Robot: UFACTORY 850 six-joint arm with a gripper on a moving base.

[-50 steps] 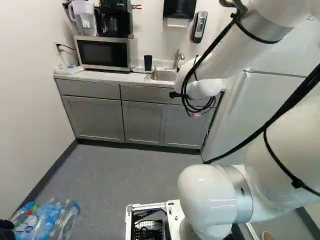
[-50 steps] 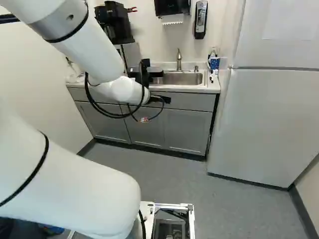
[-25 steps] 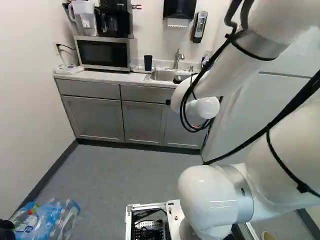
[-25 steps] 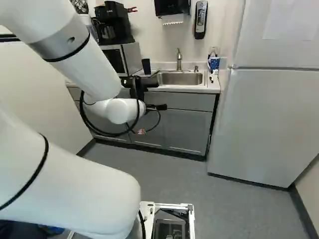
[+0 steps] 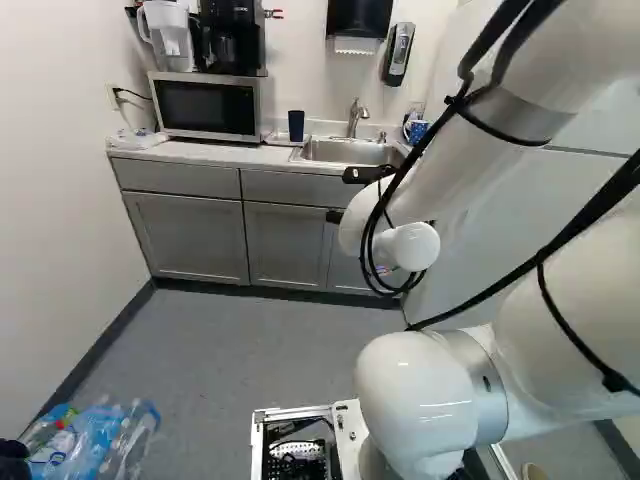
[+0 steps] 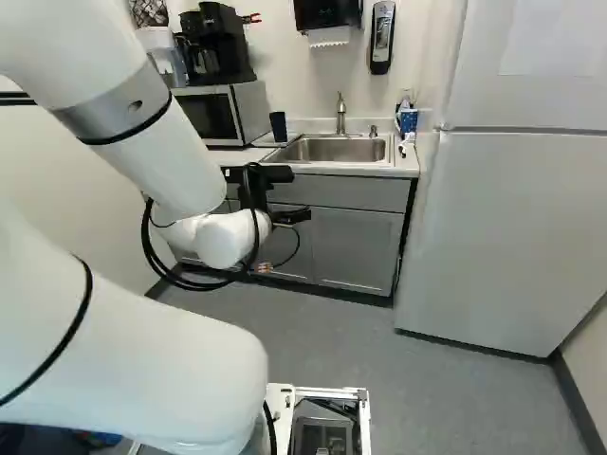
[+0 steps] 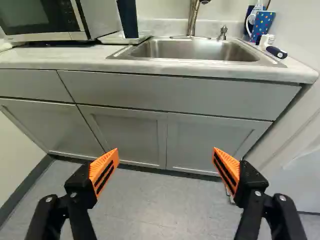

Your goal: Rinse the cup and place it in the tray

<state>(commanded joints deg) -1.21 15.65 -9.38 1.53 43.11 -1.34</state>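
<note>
The cup, a dark blue tumbler, is upright on the white tray, just beside the sink, on its left in the base views. Nearest is the white arm, well on the near side of the sink. Plastic bottles lie bunched at the lower left of the left base view, also well short of the sink. Farther out, the black claw is on the near side of the sink; in the wrist view it stands wide open, its orange pads far apart with nothing held between them. The gray cabinets are under the sink, and in the right base view the refrigerator stands to its right. On the surface, a dark-handled brush and a blue dotted mug are right of the sink in the right base view. The microwave is left of it, past the tray, carrying a coffee maker and a water pitcher. The faucet and soap pump rise behind the sink; the paper towel dispenser is on the wall above it.
</note>
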